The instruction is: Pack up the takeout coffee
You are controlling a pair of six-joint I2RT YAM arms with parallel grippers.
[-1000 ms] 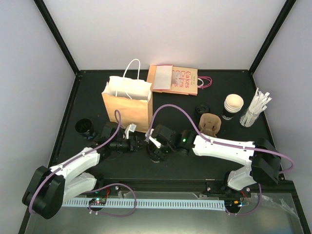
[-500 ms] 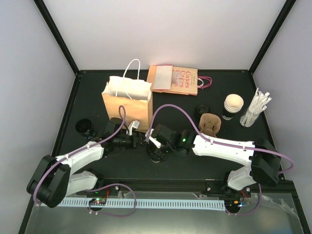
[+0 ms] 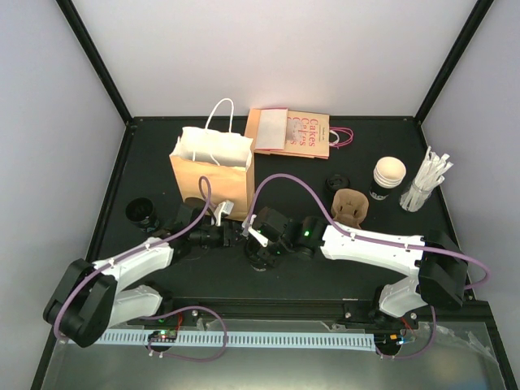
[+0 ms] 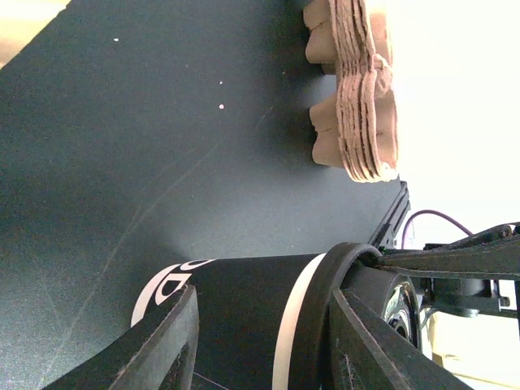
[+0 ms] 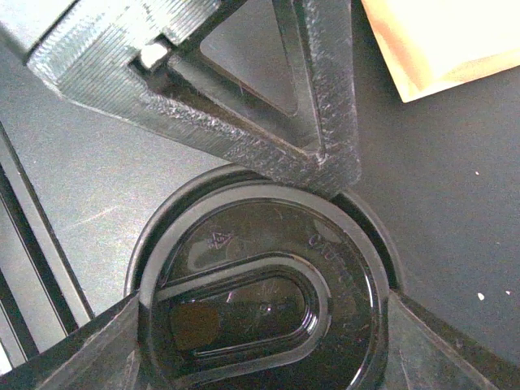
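Note:
The takeout coffee (image 4: 244, 317) is a black cup with a white band, white lettering and a black lid (image 5: 260, 309). It stands just in front of the bag. In the top view the grippers mostly hide it. My right gripper (image 5: 264, 329) comes down from above, its fingers (image 5: 89, 349) pressed against opposite sides of the lid's rim. My left gripper (image 4: 264, 341) reaches in from the left, turned on its side. Its fingers (image 4: 166, 345) stand apart. One is by the cup's base and the other (image 5: 268, 122) lies over the lid's edge. I cannot tell if they touch. Both grippers meet in the top view, left (image 3: 234, 236) and right (image 3: 260, 242).
An open brown paper bag (image 3: 213, 175) with white handles stands behind the grippers. A stack of pulp carriers (image 3: 349, 205) lies to the right. Beyond it are an open cup (image 3: 388, 177), wrapped straws (image 3: 426, 183) and a loose lid (image 3: 335, 182). Another black cup (image 3: 142, 211) sits far left.
My left arm has moved slightly right, its gripper still at the cup. The right arm and the cup have stayed where they were.

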